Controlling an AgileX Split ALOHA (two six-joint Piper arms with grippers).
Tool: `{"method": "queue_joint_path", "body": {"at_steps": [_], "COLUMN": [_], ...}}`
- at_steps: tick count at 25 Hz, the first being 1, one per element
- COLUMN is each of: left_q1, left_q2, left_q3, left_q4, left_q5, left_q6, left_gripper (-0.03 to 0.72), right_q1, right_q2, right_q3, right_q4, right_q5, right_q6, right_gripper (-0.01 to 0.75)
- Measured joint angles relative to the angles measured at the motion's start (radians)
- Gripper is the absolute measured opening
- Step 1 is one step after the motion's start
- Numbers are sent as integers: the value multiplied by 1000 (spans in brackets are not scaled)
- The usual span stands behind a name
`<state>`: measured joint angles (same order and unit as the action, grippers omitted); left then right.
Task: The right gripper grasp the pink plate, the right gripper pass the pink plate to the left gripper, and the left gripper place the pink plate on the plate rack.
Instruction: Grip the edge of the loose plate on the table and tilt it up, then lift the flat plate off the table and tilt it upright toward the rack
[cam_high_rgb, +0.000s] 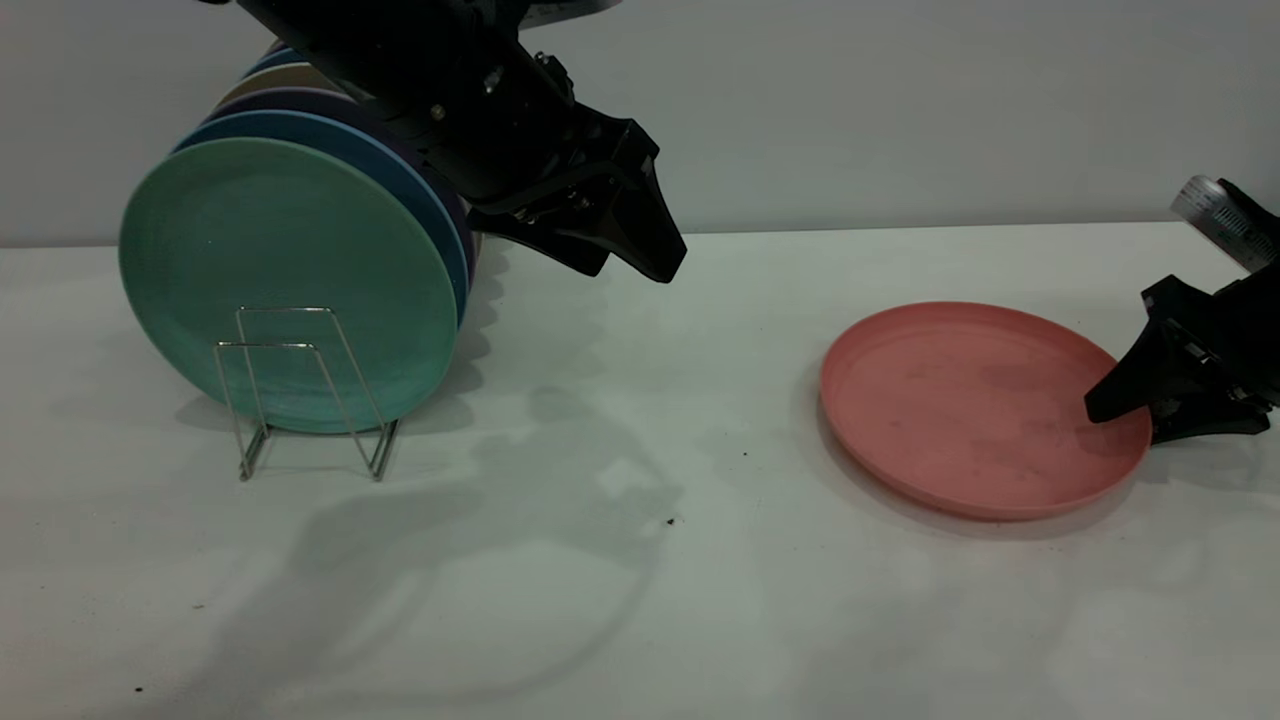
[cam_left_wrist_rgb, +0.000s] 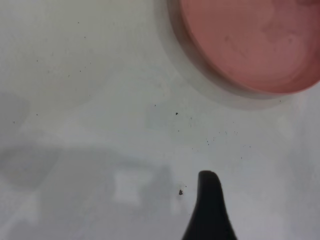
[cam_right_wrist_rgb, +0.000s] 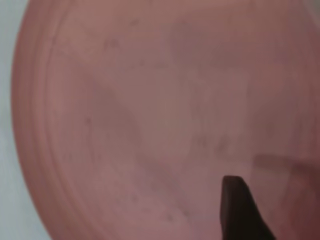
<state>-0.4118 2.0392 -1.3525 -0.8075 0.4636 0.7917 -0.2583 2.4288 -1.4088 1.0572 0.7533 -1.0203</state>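
Flat on the desk (cam_high_rgb: 620, 600), the salmon-pink plate (cam_high_rgb: 975, 405) shows faint specks; the right gripper (cam_high_rgb: 1125, 415) straddles its rim, jaws apart. Left gripper (cam_high_rgb: 640, 250) hovers well away; spread unclear.

On the table (cam_high_rgb: 640, 600), the plate rack (cam_high_rgb: 300, 390) holds upright plates (cam_high_rgb: 290, 280) at nine o'clock, the pink plate (cam_high_rgb: 975, 405) lies flat at three o'clock
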Motion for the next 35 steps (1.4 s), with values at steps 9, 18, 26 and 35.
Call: {"method": "queue_joint_path", "body": {"at_steps": [9, 18, 26, 35], "left_q1": [-1, -1, -1, -1], "left_q2": [0, 0, 2, 44], "left_q3": [0, 0, 0, 0], "left_q4": [-1, -83, -98, -198], "left_q5": [0, -45, -66, -96], "left_q6": [0, 0, 0, 0], "left_gripper": [590, 590, 590, 590], "right_q1": [0, 28, 107, 118], "right_q2": [1, 1, 1, 1], "right_q3": [0, 0, 0, 0], "right_q4": [9, 164, 226, 275], "right_q5": [-19, 164, 216, 285], "right_q6": [-5, -155, -190, -254], "right_gripper": [15, 15, 15, 15]}}
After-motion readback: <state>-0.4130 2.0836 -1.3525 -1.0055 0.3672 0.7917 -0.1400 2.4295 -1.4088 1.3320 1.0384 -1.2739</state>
